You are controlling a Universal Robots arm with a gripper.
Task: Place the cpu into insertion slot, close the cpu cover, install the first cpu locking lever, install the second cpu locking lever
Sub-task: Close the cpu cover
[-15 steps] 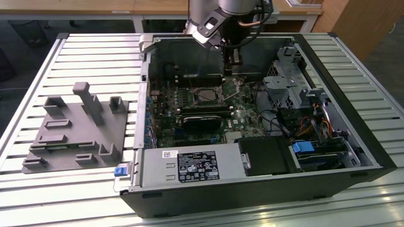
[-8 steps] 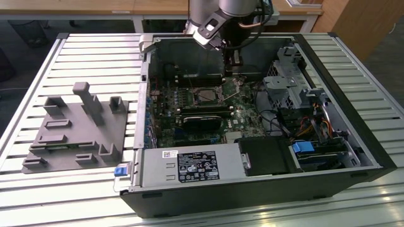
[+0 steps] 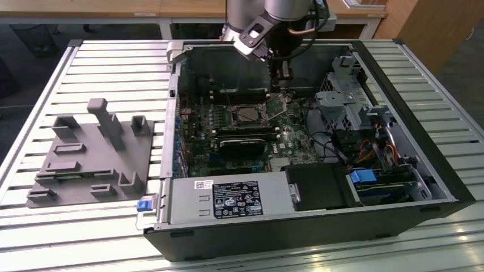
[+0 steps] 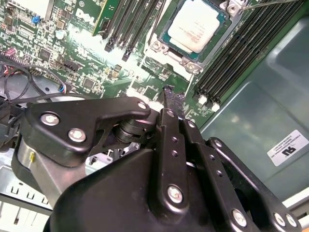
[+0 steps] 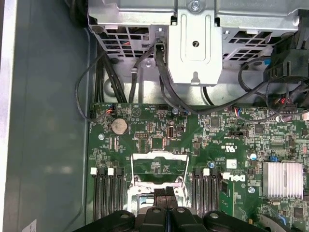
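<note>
With the cpu (image 4: 195,26) seated flat in the insertion slot (image 3: 247,117), my claw (image 5: 165,195) hangs near it, pinched together on nothing, and the cpu cover (image 5: 159,154) seems raised, so I judge cover-closing is in hand, needing a gentle, square push.

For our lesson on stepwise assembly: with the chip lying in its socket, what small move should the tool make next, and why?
Probably tip the cpu cover down over the cpu. The cpu lies in the insertion slot, the cover appears swung open, and the tool hangs close beside it.
</note>
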